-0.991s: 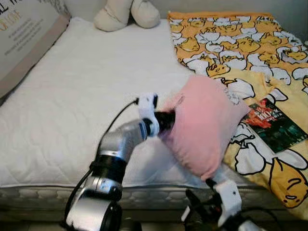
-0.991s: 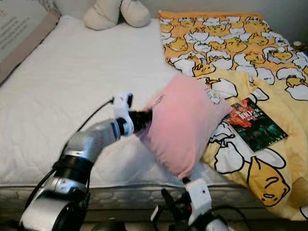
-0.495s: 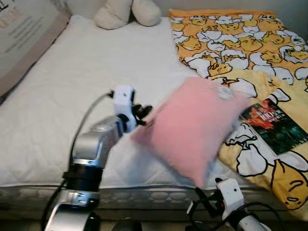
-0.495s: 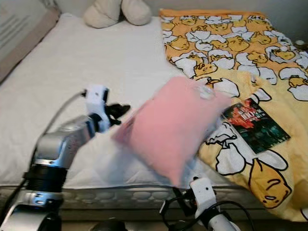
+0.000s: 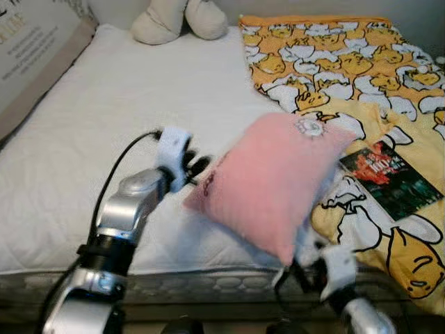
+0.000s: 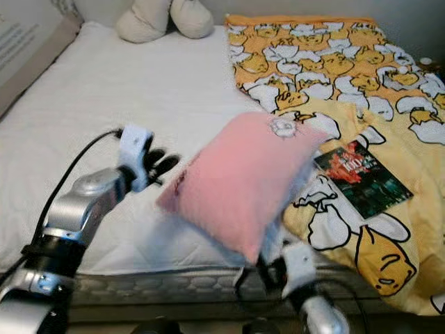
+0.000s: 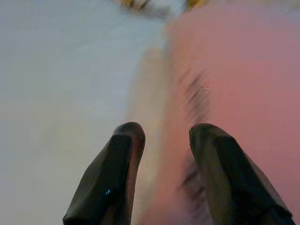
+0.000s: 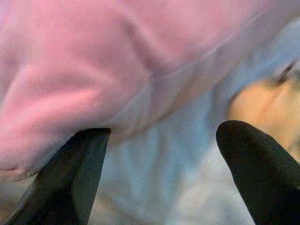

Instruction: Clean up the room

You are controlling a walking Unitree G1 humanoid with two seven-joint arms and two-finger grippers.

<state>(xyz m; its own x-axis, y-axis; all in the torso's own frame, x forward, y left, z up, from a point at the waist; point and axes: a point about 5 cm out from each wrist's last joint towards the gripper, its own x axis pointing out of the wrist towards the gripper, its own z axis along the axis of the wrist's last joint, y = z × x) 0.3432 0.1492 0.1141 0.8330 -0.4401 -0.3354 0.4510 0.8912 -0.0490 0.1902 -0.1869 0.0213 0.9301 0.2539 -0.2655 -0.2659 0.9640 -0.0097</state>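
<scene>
A pink cushion [image 5: 274,184] lies tilted on the white mattress [image 5: 104,125], its far corner overlapping the edge of the yellow duck-print blanket [image 5: 348,62], on which a dark book [image 5: 389,179] rests just beyond the cushion. The left gripper [image 5: 193,165] sits at the cushion's near-left corner with its two black fingers [image 7: 115,178] spread and released, nothing held between them. The right gripper [image 8: 159,178] is below the cushion's lower edge at the mattress front, fingers likewise parted and gripping nothing; a cream plush toy [image 5: 177,17] sits at the head of the bed beside a lettered pillow [image 5: 35,52].
</scene>
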